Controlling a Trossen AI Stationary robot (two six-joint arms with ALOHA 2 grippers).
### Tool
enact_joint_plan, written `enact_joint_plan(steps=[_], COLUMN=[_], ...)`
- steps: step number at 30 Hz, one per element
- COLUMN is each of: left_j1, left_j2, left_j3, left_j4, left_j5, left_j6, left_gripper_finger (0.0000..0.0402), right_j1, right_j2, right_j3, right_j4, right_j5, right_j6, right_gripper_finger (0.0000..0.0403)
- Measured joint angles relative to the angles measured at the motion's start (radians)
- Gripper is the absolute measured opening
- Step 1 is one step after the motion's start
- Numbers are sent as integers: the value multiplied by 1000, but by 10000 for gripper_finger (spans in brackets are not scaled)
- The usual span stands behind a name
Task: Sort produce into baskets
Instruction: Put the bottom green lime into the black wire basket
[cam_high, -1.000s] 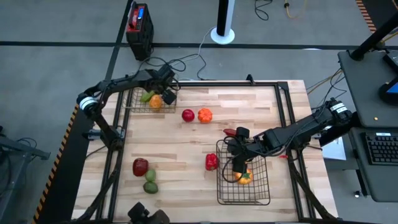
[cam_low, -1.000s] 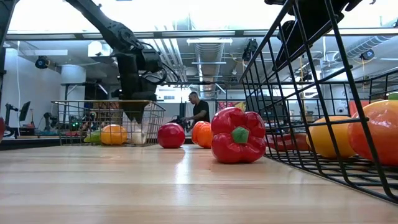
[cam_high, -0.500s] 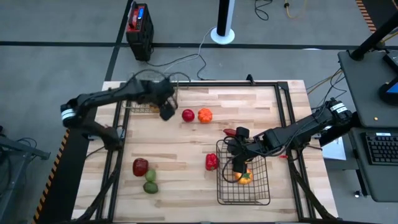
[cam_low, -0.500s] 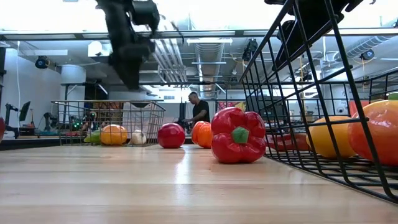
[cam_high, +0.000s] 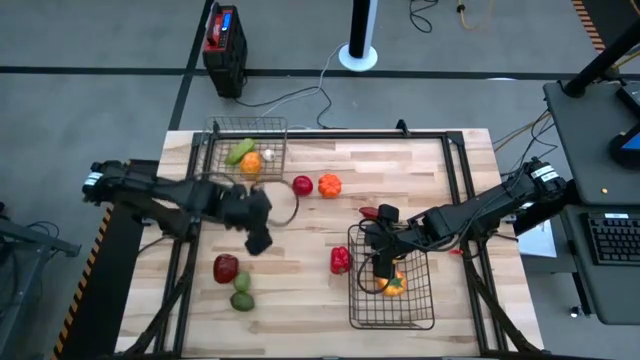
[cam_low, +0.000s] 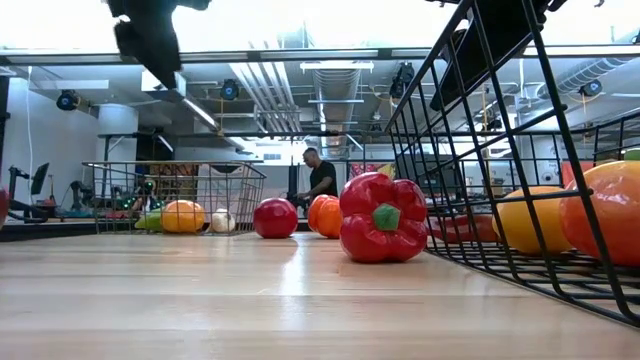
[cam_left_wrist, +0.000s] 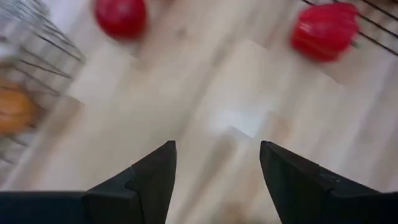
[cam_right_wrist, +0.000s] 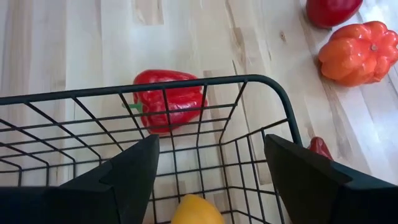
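My left gripper (cam_high: 258, 242) hangs open above bare wood left of the table's middle, nothing between its fingers (cam_left_wrist: 217, 146). The smaller basket (cam_high: 222, 150) at the far left holds a green piece, an orange piece (cam_high: 250, 162) and a white garlic (cam_low: 222, 221). My right gripper (cam_high: 383, 268) stands open over the larger basket (cam_high: 420, 310), which holds yellow and orange produce (cam_high: 392, 285). A red pepper (cam_high: 341, 260) rests on the table against that basket's left side.
A red ball (cam_high: 302, 185) and an orange fruit (cam_high: 329, 185) lie at the far middle. A red chili (cam_high: 370, 213) lies beyond the larger basket. A red piece (cam_high: 226, 267) and two green pieces (cam_high: 242, 292) lie near left. Bare wood lies between the groups.
My left gripper has risen out of the smaller basket and swung toward the table's near edge and middle, turning as it went. The garlic, orange and green pieces stay in that basket. My right gripper has kept still.
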Motion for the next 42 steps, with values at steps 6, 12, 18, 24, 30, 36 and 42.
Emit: enact_joint_plan(steps=[6,12,18,24,30,36,42], left_j1=[-213,-372,-467,-539,-598,-626,-659], left_j2=[32,86,170,253,289,335,388], left_j3=[0,0,0,0,0,0,17], left_j4=[4,15,39,39,41,42,60], left_j5=[66,78,79,114,101,94,76], left_j6=[-60,-97,-124,-194,-296,-330,-280], left_gripper_finger=[213,213,213,213,213,233,276], right_j1=[0,0,0,0,0,0,0], right_j2=[0,0,0,0,0,0,0], right_j3=[0,0,0,0,0,0,0], right_j4=[1,12,16,18,22,22,22], right_j5=[-1,-1,-2,-3,-6,-6,-6], right_j6=[1,1,10,18,18,17,17], right_gripper_finger=[277,281,290,297,299,300,306])
